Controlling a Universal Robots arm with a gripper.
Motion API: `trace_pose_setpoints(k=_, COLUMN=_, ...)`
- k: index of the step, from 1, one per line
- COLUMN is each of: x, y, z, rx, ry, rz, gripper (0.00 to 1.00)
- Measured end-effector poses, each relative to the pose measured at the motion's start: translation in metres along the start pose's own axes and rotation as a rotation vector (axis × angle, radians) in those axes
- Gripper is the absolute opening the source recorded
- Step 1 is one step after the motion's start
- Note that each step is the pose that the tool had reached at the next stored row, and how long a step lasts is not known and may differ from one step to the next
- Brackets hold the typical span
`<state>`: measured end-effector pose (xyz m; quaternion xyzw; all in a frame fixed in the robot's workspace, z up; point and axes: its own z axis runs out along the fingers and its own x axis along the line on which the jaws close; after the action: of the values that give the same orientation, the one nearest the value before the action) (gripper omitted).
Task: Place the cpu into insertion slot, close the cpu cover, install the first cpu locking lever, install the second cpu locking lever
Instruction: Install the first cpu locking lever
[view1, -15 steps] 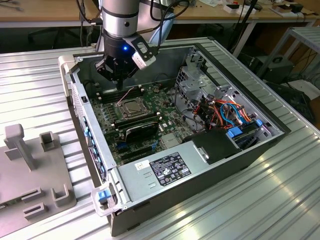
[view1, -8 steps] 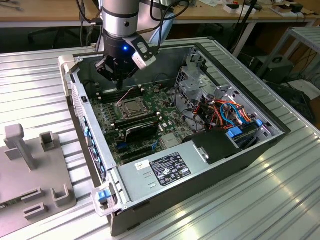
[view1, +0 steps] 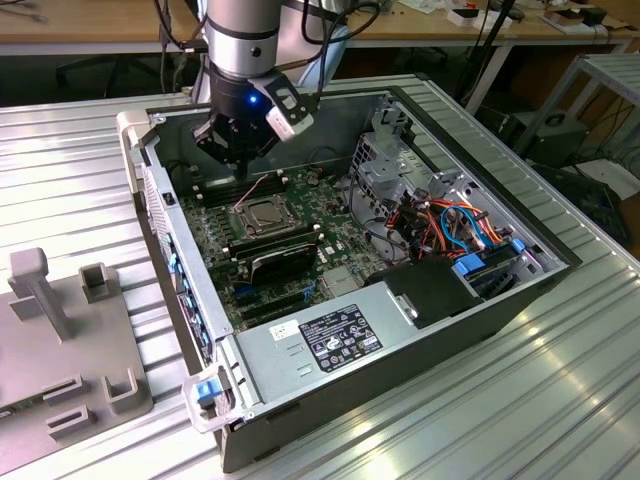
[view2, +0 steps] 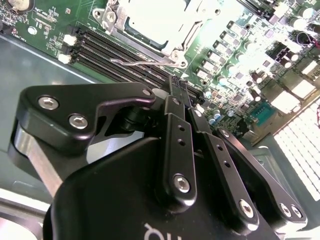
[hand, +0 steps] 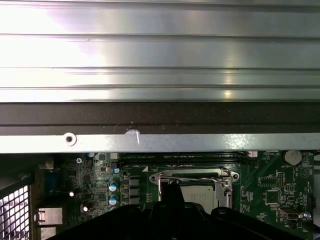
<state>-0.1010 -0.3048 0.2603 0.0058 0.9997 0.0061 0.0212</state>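
The cpu (view1: 262, 214) lies in the insertion slot (view1: 240, 222) on the green motherboard, its silver top bright in both wrist views (view2: 160, 20) (hand: 201, 196). The cpu cover (view2: 176, 50) is a silver frame lying down around the chip. A thin wire locking lever (view2: 142, 63) stands raised from the socket's corner; it also crosses the socket edge in the first wrist view (hand: 192, 178). My gripper (view1: 238, 162) hangs just above the board beside the socket, towards the case's back wall. Its black fingers (view2: 176, 100) are pressed together, shut on nothing, with the tips (view2: 175, 82) near the lever.
Long black memory slots (view2: 112, 57) lie beside the socket. The open case has a metal wall (hand: 160, 142) behind the gripper, a power supply (view1: 335, 335) at the front and a drive cage with coloured cables (view1: 450, 225) on the exterior view's right. A grey fixture (view1: 60, 330) stands outside.
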Motion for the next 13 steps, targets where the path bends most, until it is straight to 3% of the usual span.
trace_pose_setpoints(k=7, x=-0.0108, y=0.0001, z=0.0041, rx=-0.0002, ry=0.0001, rz=-0.005, gripper=0.11)
trace_pose_setpoints(k=13, x=-0.0166, y=0.0013, z=0.0126, rx=-0.0006, ry=0.0004, rz=-0.015, gripper=0.11)
